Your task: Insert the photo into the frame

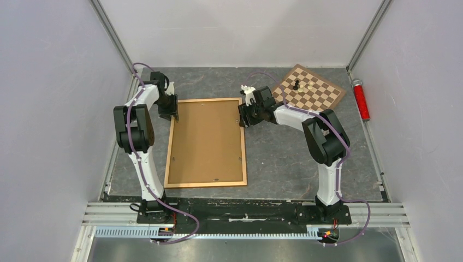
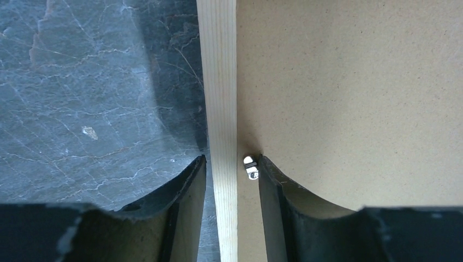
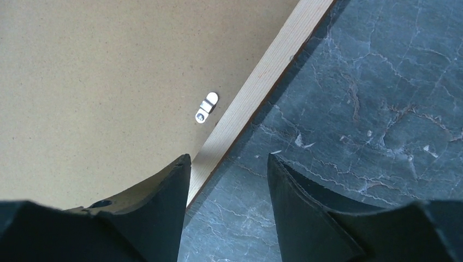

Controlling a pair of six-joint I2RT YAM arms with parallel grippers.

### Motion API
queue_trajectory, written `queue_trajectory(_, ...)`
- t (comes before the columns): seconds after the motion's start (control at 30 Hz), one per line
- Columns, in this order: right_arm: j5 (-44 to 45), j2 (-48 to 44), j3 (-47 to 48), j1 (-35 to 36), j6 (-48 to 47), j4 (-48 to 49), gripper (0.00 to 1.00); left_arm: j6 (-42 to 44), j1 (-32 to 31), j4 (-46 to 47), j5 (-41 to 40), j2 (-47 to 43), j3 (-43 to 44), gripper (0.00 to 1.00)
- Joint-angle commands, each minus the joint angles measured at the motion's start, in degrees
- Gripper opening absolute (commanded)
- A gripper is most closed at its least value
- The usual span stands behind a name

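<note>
The frame lies flat on the dark table, its thin light-wood rails around a plain brown backing board. The photo is hidden. My left gripper hangs at the left rail near the far corner. In the left wrist view its open jaws straddle the rail, one finger over the table, the other on the board beside a small metal clip. My right gripper is at the right rail, open, one finger over the rail's edge and one over the table; a clip lies ahead.
A brown-and-cream chessboard with a few pieces sits at the far right, just behind my right arm. A red cylinder lies by the right wall. Grey walls close in the table on three sides.
</note>
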Motion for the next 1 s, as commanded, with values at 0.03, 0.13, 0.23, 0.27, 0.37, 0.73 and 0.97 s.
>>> queue_trajectory(0.03,-0.7,-0.2,-0.9,-0.1,0.5,2.4,0.56,-2.8,0.2,1.4,-0.3,0.3,-0.4,0.44)
queue_trajectory(0.13,-0.9,0.0,-1.4,-0.1,1.0,2.8,0.55,-3.1,0.3,1.8,-0.1,-0.7,-1.6,0.4)
queue_trajectory(0.23,-1.2,0.2,-2.2,-0.1,1.6,3.1,0.54,-3.3,0.5,1.8,0.4,-1.1,-1.9,0.35)
queue_trajectory(0.27,-1.3,0.2,-2.5,-0.1,1.7,3.3,0.54,-3.4,0.5,1.8,0.5,-1.1,-1.9,0.34)
queue_trajectory(0.37,-1.2,0.3,-2.9,-0.1,1.7,3.4,0.54,-3.9,0.6,1.8,1.2,-1.4,-2.0,0.29)
queue_trajectory(0.73,-1.3,0.1,-3.2,-0.1,1.8,3.6,0.52,-4.2,0.6,1.9,3.1,-2.3,-3.1,0.14)
queue_trajectory(0.97,-1.3,0.0,-3.1,-0.1,2.0,3.6,0.52,-3.3,0.6,-1.0,5.4,-1.7,-1.3,0.17)
